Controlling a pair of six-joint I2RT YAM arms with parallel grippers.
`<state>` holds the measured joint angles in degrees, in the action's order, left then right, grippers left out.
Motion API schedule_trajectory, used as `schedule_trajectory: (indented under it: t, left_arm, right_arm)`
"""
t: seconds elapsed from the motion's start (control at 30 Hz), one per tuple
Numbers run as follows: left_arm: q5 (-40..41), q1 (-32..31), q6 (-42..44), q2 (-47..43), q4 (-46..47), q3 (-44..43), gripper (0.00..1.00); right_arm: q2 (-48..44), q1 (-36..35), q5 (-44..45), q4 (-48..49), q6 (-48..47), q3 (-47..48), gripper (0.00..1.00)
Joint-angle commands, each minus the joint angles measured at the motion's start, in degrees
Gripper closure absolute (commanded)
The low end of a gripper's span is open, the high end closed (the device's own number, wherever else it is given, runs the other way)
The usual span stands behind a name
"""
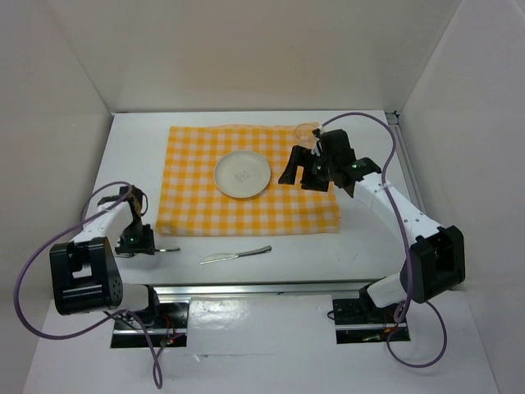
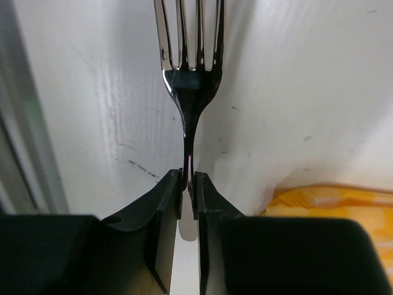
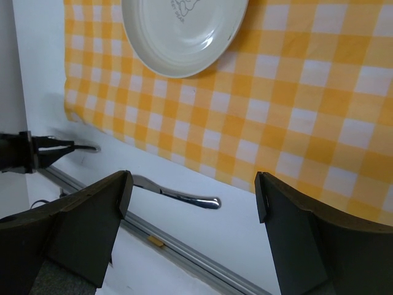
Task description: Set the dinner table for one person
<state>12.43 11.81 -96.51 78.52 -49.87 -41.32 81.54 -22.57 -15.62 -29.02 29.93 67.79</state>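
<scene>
the bench (image 1: 328,254) is a big white tabletop with a metal rail along its near edge. a yellow-and-white checked cloth (image 1: 197,197) lies flat across its middle. a round white plate (image 1: 243,174) sits on the cloth, a little toward the far side, with a faint mark in its centre.

down at the near left, the left tool (image 2: 189,184) is pressed tight on the thin handle of a fork (image 2: 189,92). the tines stick straight out past the fingertips. from above, the fork points to the left, low over bare bench just off the cloth's near left corner. i cannot tell whether it touches the surface.

a knife (image 1: 236,255) lies flat on the bare bench just in front of the cloth's near edge. it is between the two arms and well apart from the fork's tines.

the right tool (image 1: 299,176) hangs above the right part of the cloth, just right of the plate. its fingers are spread wide, with nothing between them. its own camera looks down past them at the plate, the cloth edge and the knife beyond.

a clear glass (image 1: 306,131) stands at the cloth's far right corner, behind the right arm and partly hidden by it.
</scene>
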Motion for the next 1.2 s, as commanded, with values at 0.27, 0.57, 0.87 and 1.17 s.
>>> schedule_trajectory:
  t: [0.27, 0.57, 0.87, 1.17]
  left_arm:
    - [15.8, -3.8, 31.9, 0.9, -7.6, -24.9, 1.00]
    - [13.7, -20.8, 65.6, 18.4, -2.8, -42.3, 1.00]
    - [9.7, -27.7, 76.4, 36.4, -4.2, -60.1, 1.00]
    - [4.9, -28.2, 78.2, 47.0, -5.1, -63.4, 1.00]
  right_arm:
    - [1.3, 0.2, 0.9, -0.4, 0.0, 1.5, 0.07]
    - [2.2, 0.2, 2.1, -2.2, -0.5, 2.1, 0.07]
    - [-2.9, 0.2, 6.4, -6.3, -1.2, -3.0, 0.07]
    - [-5.8, 0.2, 8.0, -8.6, -0.7, -5.7, 0.07]
